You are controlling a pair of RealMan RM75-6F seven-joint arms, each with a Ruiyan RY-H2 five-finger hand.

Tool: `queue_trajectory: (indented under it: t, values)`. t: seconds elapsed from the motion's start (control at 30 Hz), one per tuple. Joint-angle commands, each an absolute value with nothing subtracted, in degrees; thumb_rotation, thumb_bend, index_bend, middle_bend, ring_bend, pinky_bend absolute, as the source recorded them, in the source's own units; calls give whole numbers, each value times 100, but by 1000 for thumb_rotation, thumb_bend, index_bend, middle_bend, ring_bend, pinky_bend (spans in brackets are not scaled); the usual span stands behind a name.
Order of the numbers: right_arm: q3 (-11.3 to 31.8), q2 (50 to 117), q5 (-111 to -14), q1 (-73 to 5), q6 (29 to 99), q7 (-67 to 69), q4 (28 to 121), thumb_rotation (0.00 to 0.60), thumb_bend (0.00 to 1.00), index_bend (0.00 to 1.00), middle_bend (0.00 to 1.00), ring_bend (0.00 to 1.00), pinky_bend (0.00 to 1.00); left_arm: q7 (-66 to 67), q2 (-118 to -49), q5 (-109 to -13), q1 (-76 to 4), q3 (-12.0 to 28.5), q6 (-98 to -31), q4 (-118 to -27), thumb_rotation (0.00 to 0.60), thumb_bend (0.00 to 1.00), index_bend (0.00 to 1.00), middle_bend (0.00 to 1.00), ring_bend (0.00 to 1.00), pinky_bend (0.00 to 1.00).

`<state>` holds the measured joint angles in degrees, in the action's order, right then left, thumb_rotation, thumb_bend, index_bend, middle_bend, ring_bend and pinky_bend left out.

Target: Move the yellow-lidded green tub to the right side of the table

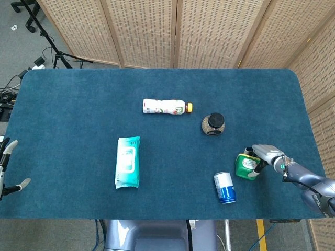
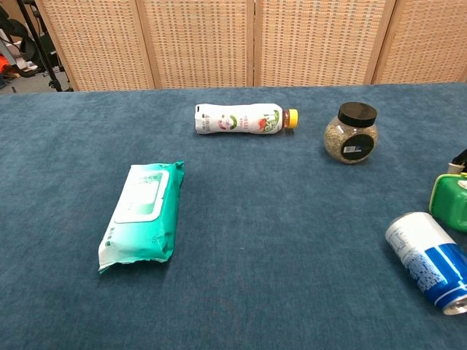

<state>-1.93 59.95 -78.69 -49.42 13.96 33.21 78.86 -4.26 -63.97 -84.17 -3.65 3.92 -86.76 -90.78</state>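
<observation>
near the table's right edge, the right hand (image 1: 266, 155) grips the green tub (image 1: 244, 166).

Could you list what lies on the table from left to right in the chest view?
Wipes pack → white bottle → black-lidded jar → blue can → green tub, cut off by the right edge.

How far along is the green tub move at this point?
Mostly done: the green tub sits low on the table's right side, next to the blue can and nearer the front edge than the jar. In hand: the right hand grips it, fingers around its side. Left: letting go and pulling the arm away. The left hand idles at the left edge.
</observation>
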Motion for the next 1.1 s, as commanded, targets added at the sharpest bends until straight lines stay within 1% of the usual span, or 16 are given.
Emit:
queue_trajectory:
  t: [0.03, 0.1, 0.13, 0.27, 0.57, 0.67, 0.77, 0.83, 0.87, 0.93, 1.0, 1.03, 1.07, 1.1]
  values:
    - [-173, 6056, -7781, -4905, 1423, 3230, 7768, 600, 414, 41, 0, 0, 87, -428, -6394, -8423, -360, 392, -8689, -9078, 600, 85, 0, 0, 0, 0]
    - [-160, 6094, -7724, -4875, 1491, 3149, 7681, 600, 335, 2, 0, 0, 66, -431, -6393, -8425, -359, 392, -8693, -9080, 600, 85, 0, 0, 0, 0]
    - [-144, 6121, -7675, -4841, 1584, 3076, 7613, 600, 314, 0, 0, 0, 62, -437, -6391, -8425, -359, 393, -8693, -9082, 600, 84, 0, 0, 0, 0]
    - [-53, 6152, -7468, -4696, 1937, 2916, 7517, 600, 307, 0, 0, 0, 58, -452, -6387, -8425, -359, 395, -8694, -9080, 600, 84, 0, 0, 0, 0]
    - [139, 5981, -7197, -4511, 2361, 2735, 7670, 600, 306, 0, 0, 0, 58, -447, -6389, -8442, -355, 385, -8704, -9081, 600, 84, 0, 0, 0, 0]
    - [210, 5909, -7160, -4433, 2486, 2785, 7782, 600, 297, 0, 0, 0, 58, -446, -6389, -8442, -353, 386, -8707, -9084, 600, 85, 0, 0, 0, 0]
    - [290, 5729, -7267, -4295, 2767, 2855, 8029, 600, 272, 0, 0, 0, 58, -444, -6390, -8440, -351, 388, -8715, -9081, 600, 85, 0, 0, 0, 0]
    - [348, 5574, -7427, -4133, 3148, 2901, 8257, 600, 256, 0, 0, 0, 58, -442, -6391, -8437, -351, 391, -8716, -9082, 600, 84, 0, 0, 0, 0]
    - [381, 5498, -7559, -3979, 3522, 2908, 8406, 600, 247, 0, 0, 0, 58, -445, -6390, -8435, -351, 393, -8717, -9082, 600, 84, 0, 0, 0, 0]
    - [418, 5472, -7743, -3737, 4127, 2862, 8532, 600, 155, 0, 0, 0, 58, -444, -6390, -8438, -348, 396, -8730, -9084, 600, 85, 0, 0, 0, 0]
    - [444, 5567, -7943, -3444, 4894, 2647, 8548, 600, 49, 0, 0, 0, 55, -446, -6391, -8445, -344, 396, -8741, -9085, 600, 85, 0, 0, 0, 0]
    - [464, 5672, -8037, -3296, 5313, 2465, 8497, 600, 14, 0, 0, 0, 48, -446, -6392, -8448, -343, 395, -8745, -9084, 600, 84, 0, 0, 0, 0]
    - [489, 5881, -8178, -3083, 5933, 2115, 8360, 600, 2, 0, 0, 0, 41, -444, -6396, -8451, -343, 393, -8744, -9076, 600, 84, 0, 0, 0, 0]
    - [509, 6038, -8265, -2954, 6326, 1856, 8240, 600, 0, 0, 0, 0, 26, -444, -6399, -8453, -344, 390, -8741, -9073, 600, 85, 0, 0, 0, 0]
